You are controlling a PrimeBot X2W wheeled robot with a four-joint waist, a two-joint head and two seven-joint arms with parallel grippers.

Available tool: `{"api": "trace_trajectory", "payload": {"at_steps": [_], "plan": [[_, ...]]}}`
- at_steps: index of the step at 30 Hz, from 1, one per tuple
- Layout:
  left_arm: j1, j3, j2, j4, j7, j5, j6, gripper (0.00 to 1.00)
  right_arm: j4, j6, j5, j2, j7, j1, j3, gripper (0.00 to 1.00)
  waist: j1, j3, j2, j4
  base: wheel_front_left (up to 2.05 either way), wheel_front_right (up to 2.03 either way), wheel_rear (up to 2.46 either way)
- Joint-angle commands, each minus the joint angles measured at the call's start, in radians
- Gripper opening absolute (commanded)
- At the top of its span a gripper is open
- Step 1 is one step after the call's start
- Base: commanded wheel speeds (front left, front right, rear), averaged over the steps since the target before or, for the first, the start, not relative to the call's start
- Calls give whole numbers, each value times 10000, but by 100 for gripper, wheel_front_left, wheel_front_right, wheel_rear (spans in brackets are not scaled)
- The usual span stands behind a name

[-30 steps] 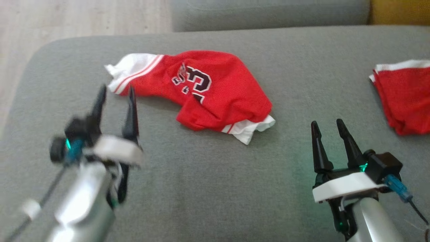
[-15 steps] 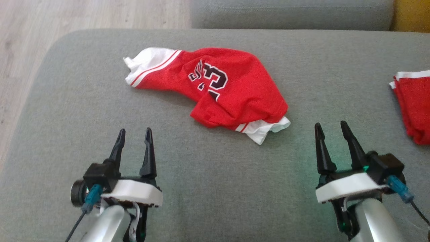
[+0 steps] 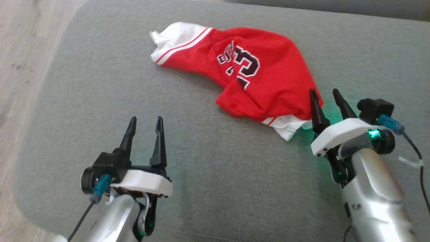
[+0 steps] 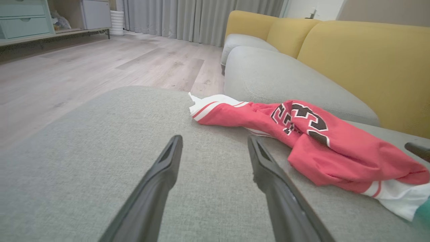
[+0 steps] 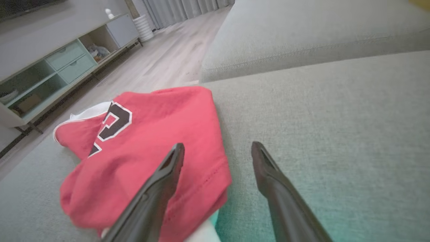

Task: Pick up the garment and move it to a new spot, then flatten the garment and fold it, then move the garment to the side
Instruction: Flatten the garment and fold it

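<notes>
**Head view.**
- Item 1: red mesh jersey garment with white trim and dark numerals [image 3: 255,80]. It lies crumpled on the grey fabric sofa cushion [image 3: 201,174], toward its far middle part, with one white-banded end pointing far left and a white hem at the near right.
- Item 2: left end effector [image 3: 146,119]. Fingers spread and empty, over bare cushion, well apart from the garment.
- Item 3: right end effector [image 3: 324,91]. Fingers spread, holding nothing, tips at the garment's near right edge just above the white hem. Contact with the cloth cannot be told.
- Item 4: pale wooden floor [image 3: 20,67], along the left margin.

**Left wrist view.**
- The left end effector's two dark fingers stand apart over grey cushion.
- The garment [image 4: 322,144] lies ahead and to the right, bunched and unlifted.
- Behind it is a mustard-yellow sofa backrest [image 4: 369,60].

**Right wrist view.**
- One finger crosses in front of red cloth [image 5: 151,141] and the other is over bare cushion, so the open jaws appear to straddle the garment's edge.
- A mint-green low cabinet [image 5: 60,67] stands across the floor.

**Status.** By judgement this is the approach to the first pick-up. The garment is neither gripped nor raised. Lifting, relocating, flattening, folding and setting aside all remain to be done.
</notes>
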Motion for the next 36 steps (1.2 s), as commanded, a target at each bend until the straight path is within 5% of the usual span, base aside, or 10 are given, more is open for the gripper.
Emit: {"api": "trace_trajectory", "payload": {"at_steps": [1,2,3,5,12,21,30,36], "plan": [[-458,433,77,-207,-123,106,-39,100,17,67,112,24,17,-402,217,100,-2,108,0,172,0,0,0],[-460,466,56,-181,-123,130,-62,100,292,67,206,24,29,-533,250,100,-2,117,0,201,0,0,0],[-458,496,34,-161,-123,157,-82,100,526,67,250,24,-16,-657,297,89,-2,125,0,220,0,0,0],[-449,550,-7,-133,-123,211,-121,100,956,67,450,24,-62,-862,420,0,-2,140,0,236,0,0,0],[-363,793,-101,-38,-123,330,-215,100,1737,67,921,24,-838,-1510,862,0,-2,57,0,-66,0,0,0],[-261,1008,-198,35,-124,430,-315,100,1425,67,133,-154,-1381,-2250,664,0,-2,-442,0,-569,0,0,0],[-44,1107,-377,41,-124,551,-398,100,152,67,-929,-1843,-406,-2812,210,0,-2,-746,0,-780,0,0,0],[-205,1118,-483,-8,-124,660,-527,100,478,67,-2200,-3194,99,-3645,-931,0,-2,-426,0,-699,0,0,0]]}}
